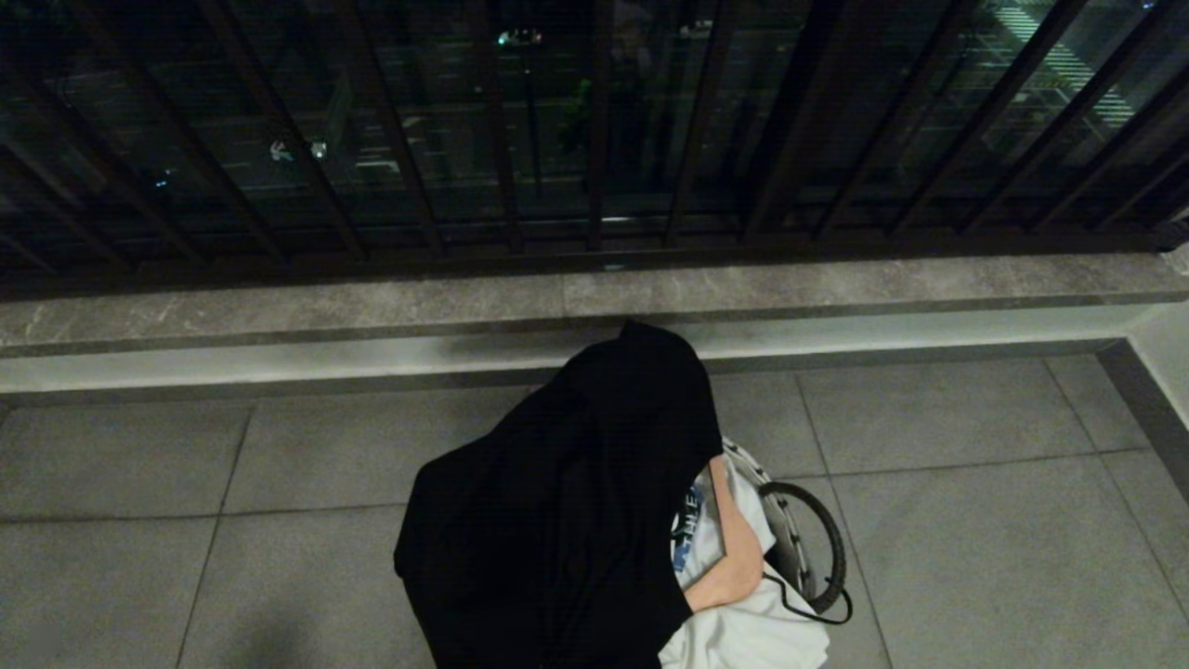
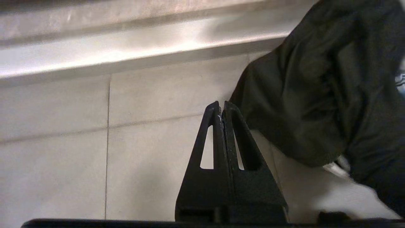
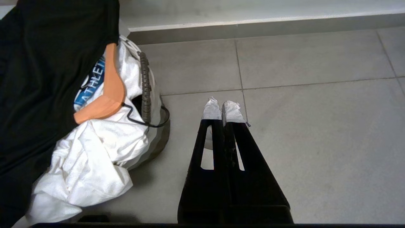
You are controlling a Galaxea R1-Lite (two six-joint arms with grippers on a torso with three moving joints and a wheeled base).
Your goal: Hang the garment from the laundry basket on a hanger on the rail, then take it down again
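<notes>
Garment first: a black T-shirt [image 1: 557, 520] is draped over the laundry basket [image 1: 790, 530], covering most of it and spilling onto the tiled floor [image 1: 975, 520], with a white printed T-shirt [image 3: 95, 158] and an orange hanger [image 3: 107, 95] bundled under it. The basket stands on the floor near the low stone ledge [image 1: 279, 316] below the dark balcony railing [image 1: 594, 121]; no clothes rail shows in any view. The left pincer [image 2: 222, 109] hovers above the floor just beside the black cloth, jaws pressed together and empty. The right pincer [image 3: 223, 109], tips wrapped in white tape, hangs beside the basket, likewise closed on nothing. The job looks barely begun: the next move calls for opening a pincer and reaching in to pinch the garment or hanger.
</notes>
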